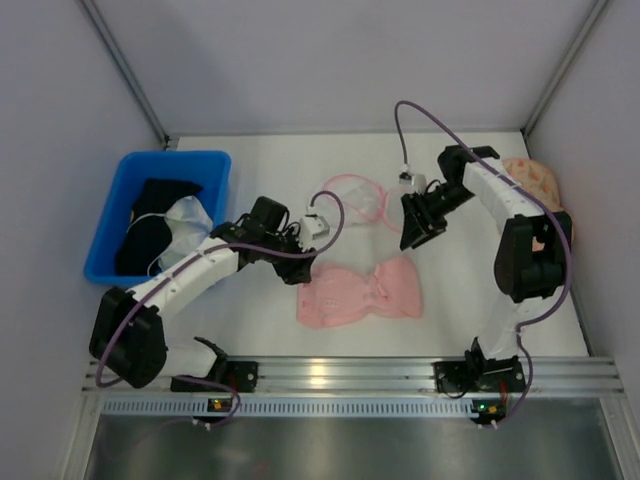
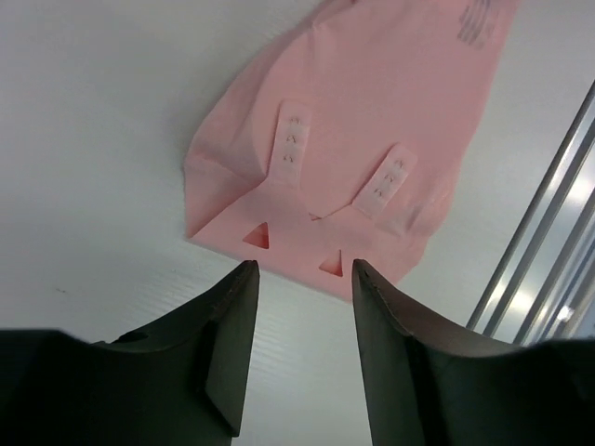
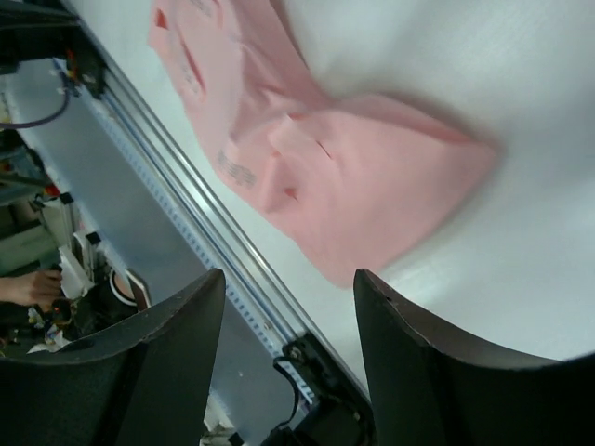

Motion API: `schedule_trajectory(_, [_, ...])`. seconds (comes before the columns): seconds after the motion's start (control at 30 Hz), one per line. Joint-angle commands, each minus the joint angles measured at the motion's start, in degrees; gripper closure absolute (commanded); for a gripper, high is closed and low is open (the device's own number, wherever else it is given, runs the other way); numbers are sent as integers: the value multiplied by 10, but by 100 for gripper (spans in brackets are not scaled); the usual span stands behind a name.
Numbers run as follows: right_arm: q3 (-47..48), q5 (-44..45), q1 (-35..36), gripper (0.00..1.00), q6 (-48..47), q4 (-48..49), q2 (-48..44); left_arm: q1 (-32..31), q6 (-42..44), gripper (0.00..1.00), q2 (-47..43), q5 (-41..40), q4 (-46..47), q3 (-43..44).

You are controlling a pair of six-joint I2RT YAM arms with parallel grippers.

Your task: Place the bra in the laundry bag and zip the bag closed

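The light-pink bra (image 1: 360, 290) lies flat on the white table, front centre. The laundry bag (image 1: 355, 200), a small white mesh pouch with pink edging, lies behind it and looks open. My left gripper (image 1: 303, 268) is open and empty, just off the bra's left end. In the left wrist view the bra's hook-strap end (image 2: 353, 139) lies right ahead of the gripper (image 2: 302, 269). My right gripper (image 1: 411, 240) is open and empty, raised between the bag and the bra's right end. In the right wrist view the bra (image 3: 316, 158) lies below the gripper (image 3: 288, 279).
A blue plastic bin (image 1: 120, 180) with black and white garments stands at the left. A peach speckled item (image 1: 535, 180) lies at the far right behind the right arm. The metal rail (image 1: 330, 375) runs along the table's near edge. Grey walls close in the sides.
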Motion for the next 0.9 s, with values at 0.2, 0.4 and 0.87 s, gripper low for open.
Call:
schedule_trajectory(0.2, [-142, 140, -37, 42, 47, 69, -104, -39, 250, 52, 65, -7, -23, -10])
schedule_trajectory(0.4, [-172, 132, -38, 43, 61, 96, -121, -40, 301, 49, 83, 28, 21, -15])
schedule_trajectory(0.87, [-202, 138, -38, 43, 49, 108, -130, -39, 389, 45, 150, 58, 84, -27])
